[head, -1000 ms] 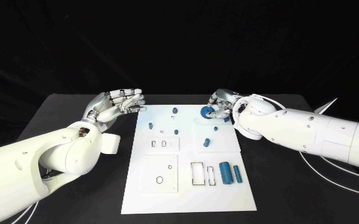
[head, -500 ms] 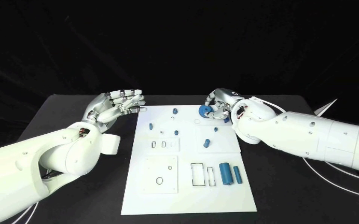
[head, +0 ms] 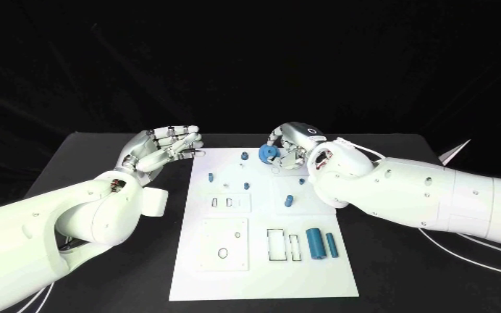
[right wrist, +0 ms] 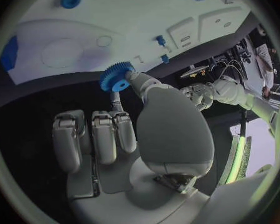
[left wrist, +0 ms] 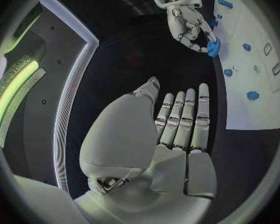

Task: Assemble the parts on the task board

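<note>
Lying on the black table (head: 94,161), the task board (head: 261,255); right hand (head: 290,143) fingers pinch a gear (head: 268,153), left hand (head: 162,146) spread, holding nothing.

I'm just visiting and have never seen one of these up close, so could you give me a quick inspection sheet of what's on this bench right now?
Surface: black table, bare around the board.
Job's things: white task board with small blue parts; two blue cylinders lie on its right side; blue gear lifted above its far edge.
Clutter: nothing seen.
Hands: right hand pinches the gear; left hand holds nothing, fingers apart, beside the board.
Cables: white cables on the table under the right arm.
Surroundings: dark backdrop.
</note>
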`<control>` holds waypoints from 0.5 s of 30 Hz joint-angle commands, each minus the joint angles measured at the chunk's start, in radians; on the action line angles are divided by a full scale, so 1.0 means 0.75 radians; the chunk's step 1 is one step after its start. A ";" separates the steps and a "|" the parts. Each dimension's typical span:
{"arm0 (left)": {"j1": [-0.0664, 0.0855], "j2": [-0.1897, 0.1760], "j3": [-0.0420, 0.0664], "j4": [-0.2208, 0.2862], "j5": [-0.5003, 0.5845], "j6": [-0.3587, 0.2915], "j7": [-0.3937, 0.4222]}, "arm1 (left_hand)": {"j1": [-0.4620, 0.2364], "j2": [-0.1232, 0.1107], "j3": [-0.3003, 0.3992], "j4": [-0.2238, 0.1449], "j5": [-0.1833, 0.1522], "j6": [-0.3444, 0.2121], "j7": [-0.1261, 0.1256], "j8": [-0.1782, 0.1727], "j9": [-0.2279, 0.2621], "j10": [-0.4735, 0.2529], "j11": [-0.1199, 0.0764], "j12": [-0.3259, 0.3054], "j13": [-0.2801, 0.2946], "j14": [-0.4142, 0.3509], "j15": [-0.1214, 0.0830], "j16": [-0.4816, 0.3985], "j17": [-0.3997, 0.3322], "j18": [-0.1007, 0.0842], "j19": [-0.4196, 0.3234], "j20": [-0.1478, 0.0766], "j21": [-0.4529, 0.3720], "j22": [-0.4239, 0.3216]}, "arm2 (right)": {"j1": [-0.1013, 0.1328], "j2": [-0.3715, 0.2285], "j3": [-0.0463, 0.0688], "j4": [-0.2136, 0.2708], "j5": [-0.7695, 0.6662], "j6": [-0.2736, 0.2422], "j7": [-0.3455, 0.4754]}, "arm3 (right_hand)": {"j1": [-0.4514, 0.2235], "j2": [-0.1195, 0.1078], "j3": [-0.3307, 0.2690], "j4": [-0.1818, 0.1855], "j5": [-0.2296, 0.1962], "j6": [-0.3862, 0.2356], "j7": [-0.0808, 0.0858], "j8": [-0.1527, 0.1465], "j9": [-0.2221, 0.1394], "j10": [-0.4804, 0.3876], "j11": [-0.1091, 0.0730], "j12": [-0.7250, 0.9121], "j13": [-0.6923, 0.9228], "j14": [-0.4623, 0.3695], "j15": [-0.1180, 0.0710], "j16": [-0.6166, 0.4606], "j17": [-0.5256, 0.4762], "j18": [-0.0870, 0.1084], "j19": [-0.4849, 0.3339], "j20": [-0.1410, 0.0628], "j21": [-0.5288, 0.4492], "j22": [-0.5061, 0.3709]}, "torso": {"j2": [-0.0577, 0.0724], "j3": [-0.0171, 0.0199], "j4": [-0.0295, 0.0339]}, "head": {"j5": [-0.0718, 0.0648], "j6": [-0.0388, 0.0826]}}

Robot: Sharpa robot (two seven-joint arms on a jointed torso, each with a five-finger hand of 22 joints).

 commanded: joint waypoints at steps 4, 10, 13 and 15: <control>0.001 0.004 0.001 0.004 0.000 0.024 0.007 | 0.002 -0.010 0.000 0.004 0.005 -0.004 0.057 -0.005 -0.002 0.004 0.002 -0.005 -0.002 -0.009 0.003 -0.005 0.001 0.013 0.005 0.003 0.006 0.001 | -0.001 0.053 0.000 0.005 -0.119 -0.025 -0.030 | -0.006 0.001 0.010 -0.002 0.005 0.018 -0.007 0.007 0.003 0.111 -0.010 0.004 0.317 0.125 -0.012 0.006 0.270 -0.019 0.137 -0.007 0.006 0.351 | 0.001 -0.0007 0.0026 | -0.001 -0.004; 0.002 0.007 0.001 0.005 0.000 0.024 0.006 | 0.002 -0.010 0.000 0.004 0.005 -0.004 0.057 -0.005 -0.002 0.004 0.002 -0.005 -0.002 -0.009 0.003 -0.005 0.001 0.013 0.005 0.003 0.006 0.001 | -0.008 0.117 -0.003 -0.028 -0.133 -0.016 -0.032 | -0.006 0.000 0.011 -0.003 0.005 0.018 -0.008 0.007 0.003 0.112 -0.010 0.005 0.318 0.125 -0.012 0.006 0.270 -0.019 0.137 -0.007 0.006 0.351 | 0.002 -0.0008 0.0042 | 0.002 -0.007; 0.002 0.010 0.001 0.004 0.000 0.024 0.006 | 0.002 -0.010 0.000 0.004 0.005 -0.004 0.057 -0.005 -0.002 0.004 0.002 -0.005 -0.002 -0.009 0.003 -0.005 0.001 0.013 0.005 0.003 0.006 0.001 | -0.018 0.152 -0.005 -0.051 -0.131 -0.011 -0.027 | -0.006 0.000 0.011 -0.003 0.005 0.018 -0.008 0.007 0.003 0.112 -0.010 0.005 0.318 0.125 -0.012 0.006 0.270 -0.019 0.137 -0.007 0.006 0.351 | 0.003 -0.0011 0.0033 | 0.005 -0.010; 0.002 0.012 0.001 0.004 0.000 0.025 0.006 | 0.002 -0.010 0.000 0.004 0.005 -0.004 0.057 -0.005 -0.002 0.004 0.002 -0.005 -0.002 -0.009 0.003 -0.005 0.001 0.013 0.005 0.003 0.006 0.001 | -0.023 0.168 -0.006 -0.062 -0.130 -0.007 -0.026 | -0.006 0.000 0.011 -0.003 0.005 0.018 -0.008 0.007 0.003 0.112 -0.010 0.005 0.318 0.125 -0.012 0.006 0.270 -0.019 0.137 -0.007 0.006 0.351 | 0.004 -0.0006 0.0026 | 0.007 -0.010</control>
